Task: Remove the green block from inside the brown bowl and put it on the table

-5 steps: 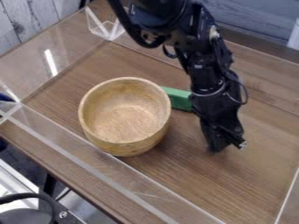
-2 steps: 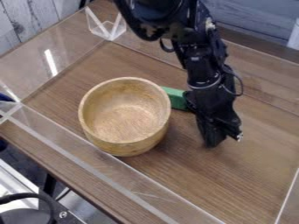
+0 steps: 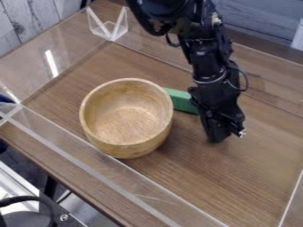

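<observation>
On the wood-grain table point(image 3: 142, 191) we find the green block point(image 3: 182, 100) lying outside the brown bowl point(image 3: 126, 117), just upper-left of the tool point(image 3: 221, 133); its spread we cannot tell.

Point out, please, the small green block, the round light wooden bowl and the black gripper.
small green block point(image 3: 182, 100), camera view, its visible top face
round light wooden bowl point(image 3: 109, 133), camera view, front outer wall
black gripper point(image 3: 224, 133), camera view, between fingertips
</observation>
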`<control>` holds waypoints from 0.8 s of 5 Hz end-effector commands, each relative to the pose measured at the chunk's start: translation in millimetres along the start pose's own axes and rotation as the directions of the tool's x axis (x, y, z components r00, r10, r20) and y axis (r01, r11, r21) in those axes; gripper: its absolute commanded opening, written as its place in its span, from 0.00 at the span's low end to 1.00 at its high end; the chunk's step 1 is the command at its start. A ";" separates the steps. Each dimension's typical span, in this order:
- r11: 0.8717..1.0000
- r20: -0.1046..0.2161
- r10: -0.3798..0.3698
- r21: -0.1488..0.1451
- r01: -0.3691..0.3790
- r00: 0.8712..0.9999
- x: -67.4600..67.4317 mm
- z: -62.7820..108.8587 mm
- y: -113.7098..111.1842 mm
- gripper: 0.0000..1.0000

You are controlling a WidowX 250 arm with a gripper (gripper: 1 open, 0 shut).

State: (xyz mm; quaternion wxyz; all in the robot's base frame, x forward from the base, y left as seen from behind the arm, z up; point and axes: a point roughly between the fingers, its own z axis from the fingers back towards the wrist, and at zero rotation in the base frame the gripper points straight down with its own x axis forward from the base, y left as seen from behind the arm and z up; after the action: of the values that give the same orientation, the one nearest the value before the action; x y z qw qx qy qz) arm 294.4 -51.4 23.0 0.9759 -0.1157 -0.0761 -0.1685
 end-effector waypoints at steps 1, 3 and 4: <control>0.999 0.036 -0.032 0.027 0.031 0.999 17.3 12.2 7.0 1.00; 0.997 0.023 -0.076 0.022 0.076 0.997 20.9 23.5 3.5 1.00; 0.997 0.035 -0.080 0.016 0.079 0.996 17.5 19.5 4.2 0.00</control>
State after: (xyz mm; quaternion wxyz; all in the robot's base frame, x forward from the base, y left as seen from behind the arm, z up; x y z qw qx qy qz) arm 300.8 -50.9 28.1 0.9694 -0.1138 -0.0688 -0.2062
